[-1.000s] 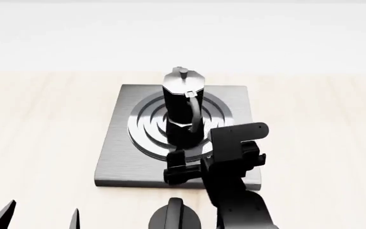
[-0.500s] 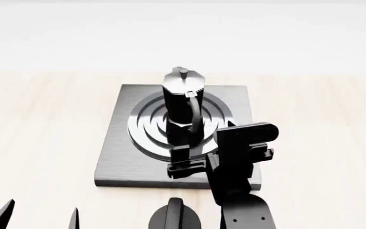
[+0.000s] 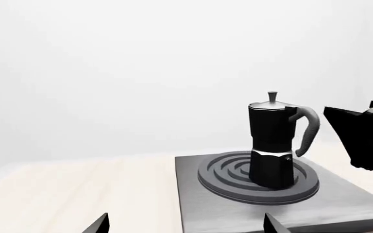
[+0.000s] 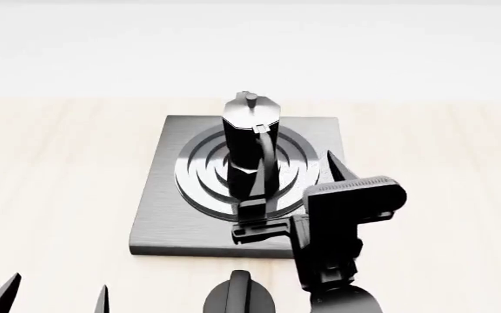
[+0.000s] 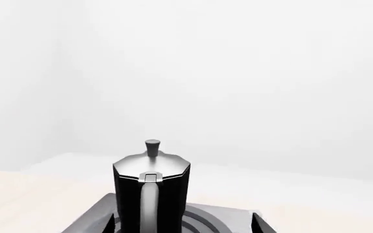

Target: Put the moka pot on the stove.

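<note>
standing pot: the pot [image 4: 250, 147] is upright on the ring burner [image 4: 207, 173] of the stove [image 4: 159, 222], roughly at the burner's middle
pot look: glossy black faceted body, narrow waist, silver lid with a small knob, curved handle turned toward the robot (the handle faces the right wrist camera squarely)
pot in wrist views: left wrist view shows it [image 3: 274, 141] side-on with its base flat on the rings; right wrist view shows it [image 5: 151, 194] from behind the handle
stove: flat square grey plate [image 3: 225, 213] lying on the pale wood bench [image 4: 50, 189], much wider than the pot
right gripper: the right gripper [image 4: 289, 195] is near the stove's front right part, just short of the pot's handle and apart from it; it holds nothing; one finger [image 4: 336, 168] points up past the wrist block, another [image 4: 259, 231] points up toward the pot's handle, so the fingers stand well apart
left gripper: only two dark fingertips [image 4: 7, 297] show at the head view's lower left, spread with a gap between them and nothing in it; the same tips [image 3: 99, 224] show at the edge of the left wrist view, well apart from the stove
knob: a squat round black knob [image 4: 237, 297] sits just in front of the stove's near edge
</note>
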Controlling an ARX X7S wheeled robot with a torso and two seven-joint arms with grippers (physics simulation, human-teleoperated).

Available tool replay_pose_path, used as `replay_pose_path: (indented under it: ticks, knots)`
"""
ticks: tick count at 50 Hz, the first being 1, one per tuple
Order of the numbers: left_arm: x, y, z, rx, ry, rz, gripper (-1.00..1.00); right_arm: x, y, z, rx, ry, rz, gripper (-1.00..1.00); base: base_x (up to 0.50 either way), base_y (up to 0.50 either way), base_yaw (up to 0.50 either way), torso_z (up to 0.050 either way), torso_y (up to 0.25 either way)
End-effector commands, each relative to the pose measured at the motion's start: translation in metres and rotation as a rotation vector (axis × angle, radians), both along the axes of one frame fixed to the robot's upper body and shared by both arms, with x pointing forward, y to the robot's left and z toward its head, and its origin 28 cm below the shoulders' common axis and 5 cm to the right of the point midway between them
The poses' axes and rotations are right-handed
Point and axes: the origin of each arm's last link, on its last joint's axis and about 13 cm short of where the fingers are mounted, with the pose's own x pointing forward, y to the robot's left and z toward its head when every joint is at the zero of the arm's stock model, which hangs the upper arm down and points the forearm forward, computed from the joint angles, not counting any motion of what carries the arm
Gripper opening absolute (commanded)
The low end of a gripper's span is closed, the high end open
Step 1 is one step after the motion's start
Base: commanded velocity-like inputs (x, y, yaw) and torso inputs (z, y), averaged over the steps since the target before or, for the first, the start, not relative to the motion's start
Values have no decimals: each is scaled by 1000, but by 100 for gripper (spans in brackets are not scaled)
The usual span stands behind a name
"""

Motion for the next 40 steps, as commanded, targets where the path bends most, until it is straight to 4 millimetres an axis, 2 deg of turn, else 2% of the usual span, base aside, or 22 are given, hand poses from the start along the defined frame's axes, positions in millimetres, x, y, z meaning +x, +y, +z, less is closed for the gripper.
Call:
replay_pose_path:
  ticks: [1, 40]
  knots:
    - [-1, 0, -1, 0, 0, -1, 100, -14, -1, 10, 7, -83, -33, 100, 0, 0, 0, 0, 0]
    - [0, 0, -1, -1, -1, 1, 100, -41, 2, 27, -29, -267, -98, 100, 0, 0, 0, 0, 0]
